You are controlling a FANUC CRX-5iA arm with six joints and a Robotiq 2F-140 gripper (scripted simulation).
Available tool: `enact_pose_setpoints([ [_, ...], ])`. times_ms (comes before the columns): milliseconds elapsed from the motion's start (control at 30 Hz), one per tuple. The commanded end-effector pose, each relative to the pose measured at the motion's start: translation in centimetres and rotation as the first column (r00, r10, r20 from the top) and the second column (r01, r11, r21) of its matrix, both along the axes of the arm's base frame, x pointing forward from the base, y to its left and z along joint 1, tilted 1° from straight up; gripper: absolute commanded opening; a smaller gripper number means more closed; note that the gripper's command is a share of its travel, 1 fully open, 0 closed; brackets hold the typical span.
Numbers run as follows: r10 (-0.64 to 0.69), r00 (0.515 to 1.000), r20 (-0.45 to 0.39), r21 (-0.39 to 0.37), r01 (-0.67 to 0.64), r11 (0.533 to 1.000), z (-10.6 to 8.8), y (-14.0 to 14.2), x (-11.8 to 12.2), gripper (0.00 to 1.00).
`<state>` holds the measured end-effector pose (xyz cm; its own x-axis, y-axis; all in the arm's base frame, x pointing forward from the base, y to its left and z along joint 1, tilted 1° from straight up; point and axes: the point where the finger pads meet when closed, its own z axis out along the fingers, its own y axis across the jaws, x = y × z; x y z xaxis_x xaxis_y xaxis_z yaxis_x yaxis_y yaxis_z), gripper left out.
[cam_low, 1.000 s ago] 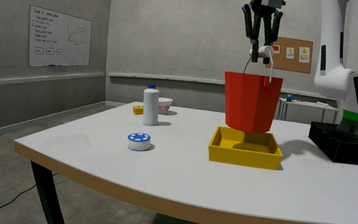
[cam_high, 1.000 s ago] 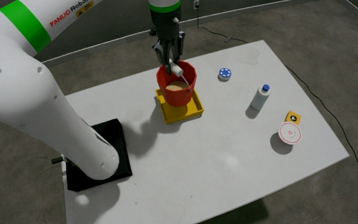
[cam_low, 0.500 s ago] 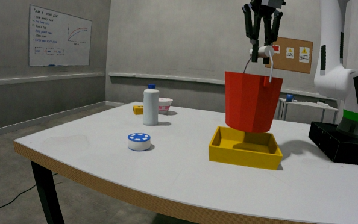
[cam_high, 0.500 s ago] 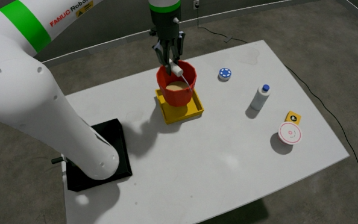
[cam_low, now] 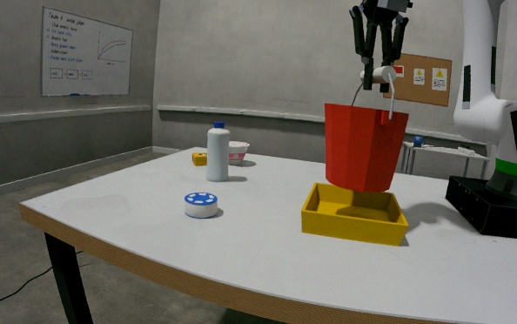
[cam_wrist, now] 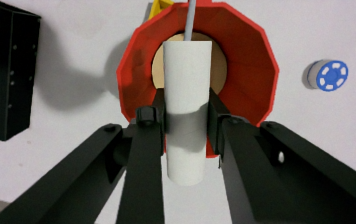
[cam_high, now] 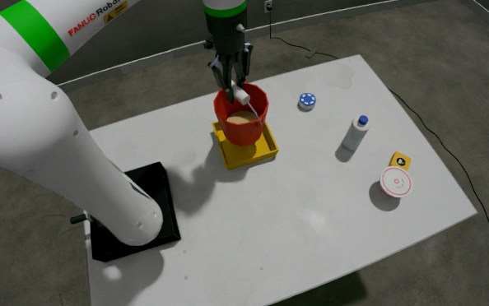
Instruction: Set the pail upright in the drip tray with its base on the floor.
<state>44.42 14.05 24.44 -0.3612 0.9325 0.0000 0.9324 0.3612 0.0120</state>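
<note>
A red pail [cam_high: 241,113] hangs upright by its wire bail over the yellow drip tray [cam_high: 244,143]. My gripper [cam_high: 235,91] is shut on the pail's white handle grip [cam_low: 379,74]. In the side view the pail [cam_low: 363,145] has its base at about the height of the tray's rim, over the tray [cam_low: 354,213], clear of the floor. In the wrist view the white grip [cam_wrist: 186,107] sits between my fingers, with the pail's tan inside below it. Only a yellow corner of the tray [cam_wrist: 159,7] shows there.
A blue-topped puck [cam_high: 307,100], a white bottle with a blue cap [cam_high: 356,132], a small yellow block [cam_high: 400,160] and a white-and-pink bowl [cam_high: 395,181] stand on the right of the table. The arm's black base [cam_high: 136,211] is at the left.
</note>
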Motion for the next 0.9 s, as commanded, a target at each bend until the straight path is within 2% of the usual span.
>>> enact_pose_setpoints([
  [0,0.0,1.0,0.002,0.0,0.0,1.0,0.05,0.0,0.04,0.1],
  [867,0.0,1.0,0.002,0.0,0.0,1.0,-0.79,0.0,0.05,0.1],
])
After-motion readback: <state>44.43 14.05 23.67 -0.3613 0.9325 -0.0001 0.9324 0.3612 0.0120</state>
